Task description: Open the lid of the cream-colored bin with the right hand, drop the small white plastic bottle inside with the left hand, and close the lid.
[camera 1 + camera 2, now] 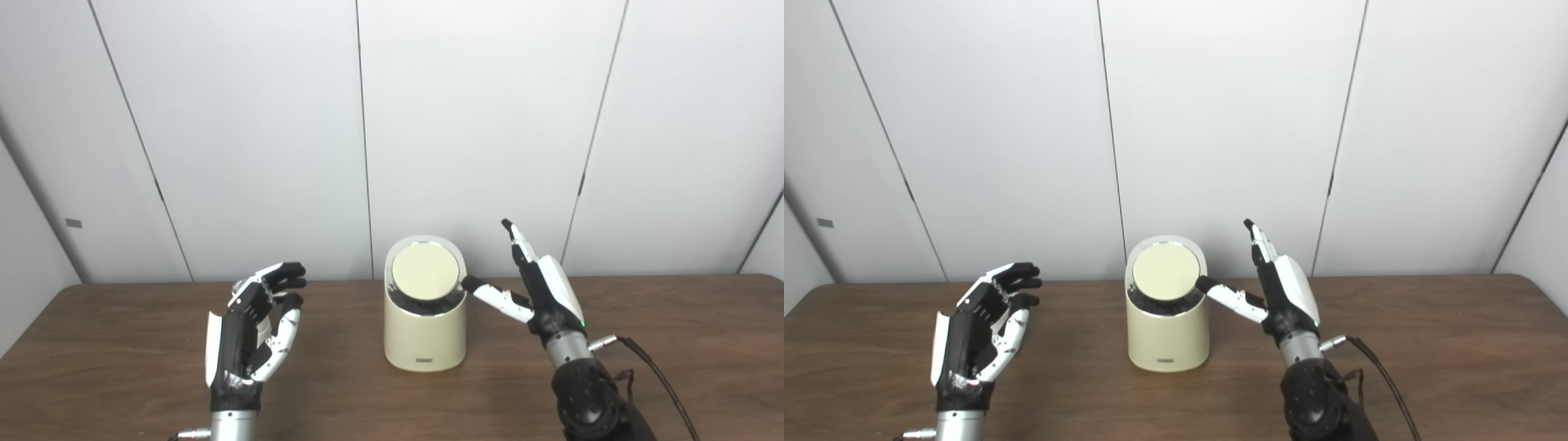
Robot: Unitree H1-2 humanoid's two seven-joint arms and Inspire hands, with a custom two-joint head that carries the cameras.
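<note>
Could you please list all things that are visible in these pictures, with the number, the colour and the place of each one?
bin: one, cream-coloured, centre of the table near the back edge.
lid: one, cream disc with a shiny rim, tilted on top of the bin.
table: one, dark brown wood, across the bottom.
wall panels: several, white, behind the table.
cable: one, black, beside the right wrist.
bottle: one, small, white, in the left hand.
left hand: one, black and white, left of the bin, fingers curled, holding the bottle.
right hand: one, black and white, right of the bin, open, thumb at the bin's upper rim.
</note>
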